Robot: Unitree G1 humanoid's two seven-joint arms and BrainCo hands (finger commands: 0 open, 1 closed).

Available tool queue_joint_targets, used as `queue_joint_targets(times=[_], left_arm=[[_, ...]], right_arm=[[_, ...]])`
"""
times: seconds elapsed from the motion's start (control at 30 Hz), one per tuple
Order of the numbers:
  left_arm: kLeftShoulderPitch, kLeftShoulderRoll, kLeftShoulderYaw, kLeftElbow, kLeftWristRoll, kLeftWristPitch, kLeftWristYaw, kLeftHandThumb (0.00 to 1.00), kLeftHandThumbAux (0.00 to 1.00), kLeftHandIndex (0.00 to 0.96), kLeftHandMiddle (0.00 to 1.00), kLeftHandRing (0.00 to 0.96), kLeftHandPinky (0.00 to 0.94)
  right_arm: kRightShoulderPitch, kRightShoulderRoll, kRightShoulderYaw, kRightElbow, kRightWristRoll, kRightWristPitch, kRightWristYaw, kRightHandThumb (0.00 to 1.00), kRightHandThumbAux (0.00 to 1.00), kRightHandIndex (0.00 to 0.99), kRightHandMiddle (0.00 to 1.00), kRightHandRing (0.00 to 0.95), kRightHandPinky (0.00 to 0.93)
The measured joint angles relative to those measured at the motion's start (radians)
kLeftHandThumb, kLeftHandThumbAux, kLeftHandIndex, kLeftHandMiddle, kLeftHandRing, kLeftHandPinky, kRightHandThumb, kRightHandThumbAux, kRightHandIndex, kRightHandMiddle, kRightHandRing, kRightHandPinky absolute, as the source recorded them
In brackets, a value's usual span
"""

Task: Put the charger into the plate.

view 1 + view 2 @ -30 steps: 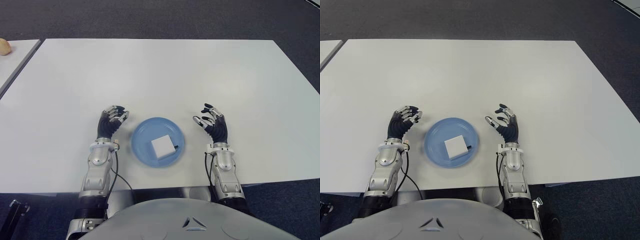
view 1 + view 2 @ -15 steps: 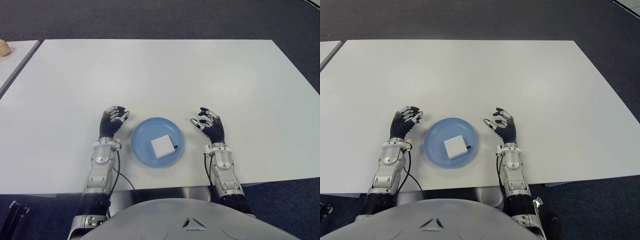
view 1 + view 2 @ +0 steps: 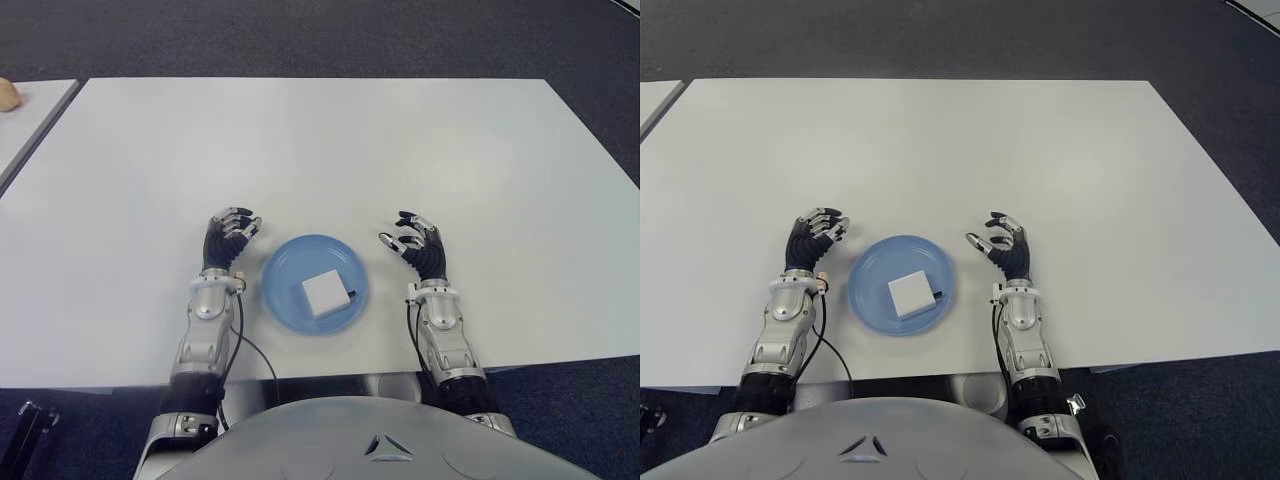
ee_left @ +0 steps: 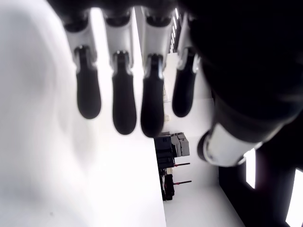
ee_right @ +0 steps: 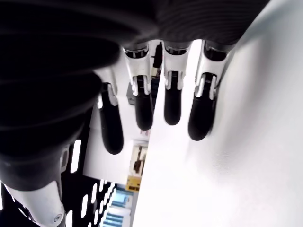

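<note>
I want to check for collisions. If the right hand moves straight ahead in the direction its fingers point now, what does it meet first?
Probably nothing: beyond the right hand, only bare table shows. The plate lies to its left.

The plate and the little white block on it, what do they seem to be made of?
The plate looks like plastic: an even light blue with a smooth, faintly glossy face and a thin rim. It could also be melamine. The charger lying in it looks like hard matte white plastic, a plain square block with crisp edges and a dark part at one side.

A white table (image 3: 330,140) carries a blue plate (image 3: 285,275) near its front edge.
</note>
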Motion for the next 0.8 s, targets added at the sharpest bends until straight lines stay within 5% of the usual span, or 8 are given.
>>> queue_joint_targets(times=[0.8], left_arm=[[-0.107, 0.007, 0.035, 0.182, -0.002, -0.064, 0.027, 0.707, 0.720, 0.427, 0.520, 0.506, 0.485]], right_arm=[[-0.084, -0.002, -0.006, 0.123, 0.002, -0.047, -0.015, 0.704, 0.732, 0.425, 0.485, 0.497, 0.510]])
